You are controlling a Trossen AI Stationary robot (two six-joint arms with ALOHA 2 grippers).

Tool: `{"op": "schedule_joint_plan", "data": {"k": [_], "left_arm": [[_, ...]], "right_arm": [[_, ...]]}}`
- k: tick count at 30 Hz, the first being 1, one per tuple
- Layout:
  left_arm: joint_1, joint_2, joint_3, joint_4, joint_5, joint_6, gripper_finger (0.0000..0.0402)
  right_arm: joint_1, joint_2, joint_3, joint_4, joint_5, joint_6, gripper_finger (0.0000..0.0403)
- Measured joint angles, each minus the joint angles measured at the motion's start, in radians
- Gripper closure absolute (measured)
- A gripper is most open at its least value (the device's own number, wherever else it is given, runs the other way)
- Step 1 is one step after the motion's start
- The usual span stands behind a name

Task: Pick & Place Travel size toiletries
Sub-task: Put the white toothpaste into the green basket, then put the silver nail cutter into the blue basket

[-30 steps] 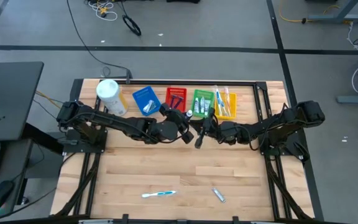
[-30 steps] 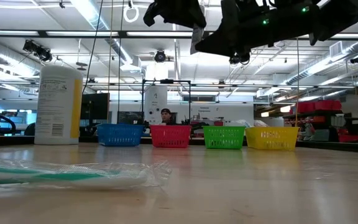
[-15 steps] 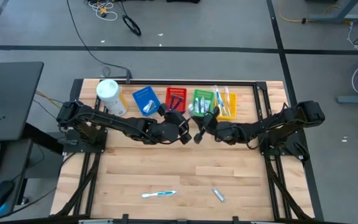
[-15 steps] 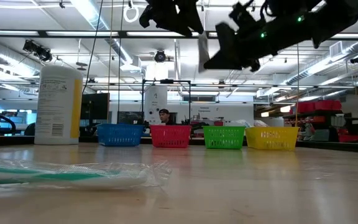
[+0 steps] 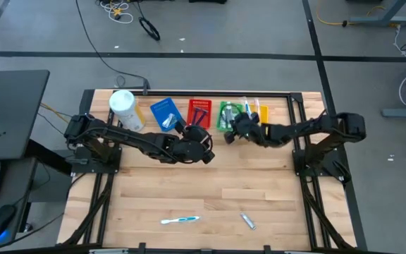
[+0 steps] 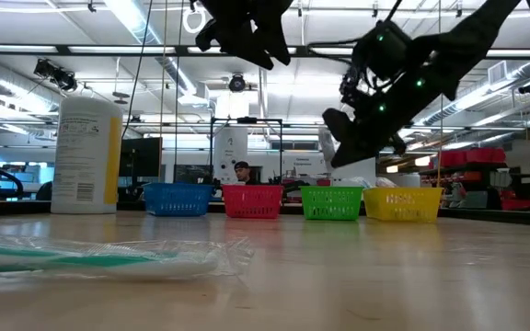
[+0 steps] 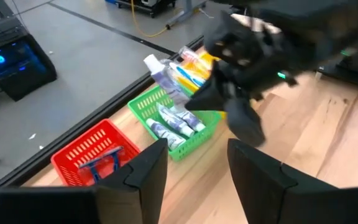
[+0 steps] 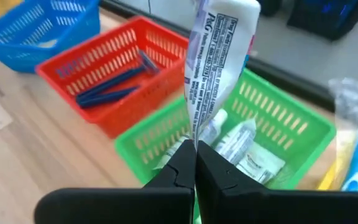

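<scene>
1. Right gripper [image 8: 195, 163] pinched shut on the crimped end of a white toothpaste tube [image 8: 219, 59], held up over the near rim of the green basket [image 8: 303, 134]; worth keeping that pinch firm until well inside the rim.
2. Best to carry a little farther over the basket's middle, where other small tubes [image 8: 238, 144] already lie, then lower before letting go, so nothing bounces off the wall.
3. Worth steering clear of the red basket [image 8: 114, 68] with its blue razors [image 8: 114, 84] just beside, and of the yellow basket [image 5: 258, 118] on the other side.
4. Left gripper [image 7: 194, 168] partly open and empty, hovering near the red basket; sensible to keep it back while the drop is made, the two arms being close.
5. Still to collect at the near edge of the table [image 5: 189, 183]: a wrapped toothbrush [image 5: 180, 220] and a small tube [image 5: 247, 221], well apart from the baskets.
</scene>
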Motion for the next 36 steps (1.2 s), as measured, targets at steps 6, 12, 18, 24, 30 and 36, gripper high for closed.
{"op": "schedule_joint_plan", "data": {"k": [6,12,18,24,30,36], "left_arm": [[0.000,0.000,0.000,0.000,0.000,0.000,0.0228],[0.000,0.000,0.000,0.000,0.001,0.000,0.0230],[0.000,0.000,0.000,0.000,0.010,0.001,0.0230],[0.000,0.000,0.000,-0.006,0.087,0.004,0.0230],[-0.005,0.000,0.000,-0.036,0.348,0.014,0.0230],[-0.050,0.000,-0.016,-0.088,0.619,0.032,0.0230]], "right_arm": [[-0.126,0.000,0.000,-0.032,-0.235,0.011,0.0401],[-0.170,0.021,0.000,-0.066,-0.285,-0.011,0.0382],[-0.175,0.021,0.000,-0.059,-0.302,-0.050,0.0340],[-0.172,0.021,0.000,-0.063,-0.333,-0.072,0.0311],[-0.153,0.021,0.000,-0.066,-0.404,-0.087,0.0304],[-0.113,0.021,0.000,-0.023,-0.343,-0.165,0.0304]]}}
